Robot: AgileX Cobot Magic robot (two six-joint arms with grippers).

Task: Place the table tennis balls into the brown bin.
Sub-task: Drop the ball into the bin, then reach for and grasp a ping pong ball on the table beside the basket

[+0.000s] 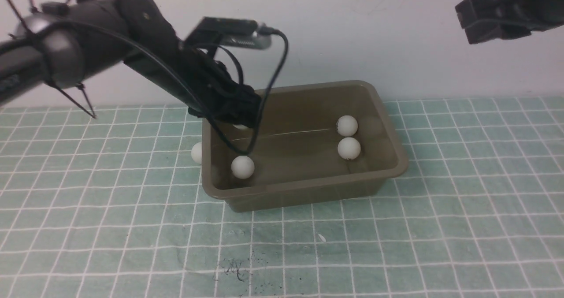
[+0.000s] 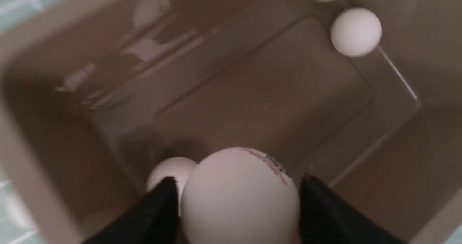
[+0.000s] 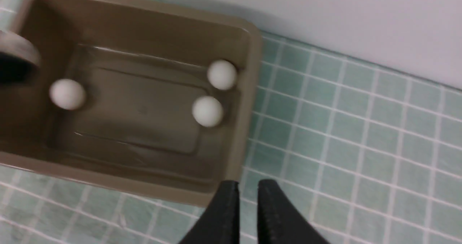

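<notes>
The brown bin (image 1: 392, 165) stands mid-table. Inside it lie three white table tennis balls: one near the front left corner (image 1: 242, 166) and two by the right wall (image 1: 347, 125) (image 1: 349, 148). My left gripper (image 1: 235, 115) hangs over the bin's back left corner, shut on another ball (image 2: 238, 200) that bears a red and dark print; a black finger (image 2: 158, 208) presses each side. One more ball (image 1: 196, 152) rests on the mat outside the bin's left wall. My right gripper (image 3: 248, 186) is shut and empty, raised high to the right of the bin (image 3: 249, 103).
A green mat with a white grid (image 1: 462, 227) covers the table. A white wall (image 1: 374, 33) rises close behind the bin. The left arm's cable (image 1: 282, 64) loops down above the bin. Dark specks (image 1: 233, 269) mark the mat near the front.
</notes>
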